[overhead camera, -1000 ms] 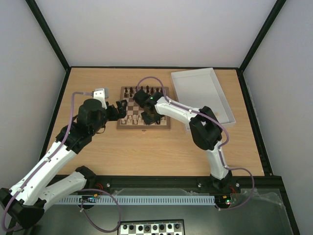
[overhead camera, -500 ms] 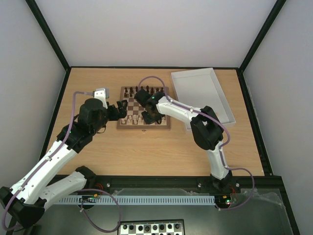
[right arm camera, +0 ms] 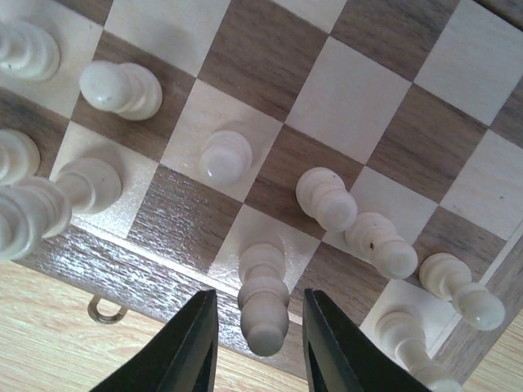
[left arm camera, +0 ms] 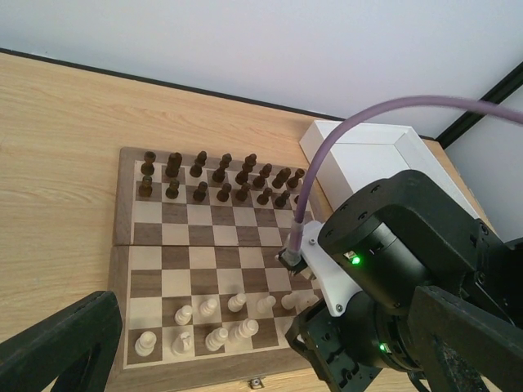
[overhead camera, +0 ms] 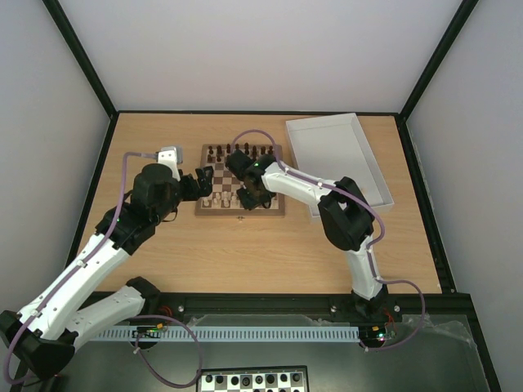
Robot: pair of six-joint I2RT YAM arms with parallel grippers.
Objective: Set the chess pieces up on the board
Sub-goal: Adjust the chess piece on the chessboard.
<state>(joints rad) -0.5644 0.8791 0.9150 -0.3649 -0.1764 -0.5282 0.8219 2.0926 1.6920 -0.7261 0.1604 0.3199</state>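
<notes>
The wooden board (overhead camera: 241,212) lies in the middle of the table. Dark pieces (left arm camera: 221,175) fill its two far rows. Several cream chess pieces (left arm camera: 208,309) stand in its two near rows. My right gripper (overhead camera: 252,196) hovers over the board's near edge. In the right wrist view it (right arm camera: 257,310) is open, and an upright cream piece (right arm camera: 263,286) stands on a light edge square between the jaws, with a gap on each side. My left gripper (overhead camera: 202,186) is open at the board's left edge, its fingers (left arm camera: 61,347) wide apart and empty.
A white rectangular tray (overhead camera: 339,163) sits right of the board, close to the right arm's elbow. A small metal latch (right arm camera: 105,310) juts from the board's near edge. More cream pieces (right arm camera: 122,88) stand close round the right jaws.
The right gripper's jaws have parted from the cream piece, which now stands free on its square. The left arm has not moved.
</notes>
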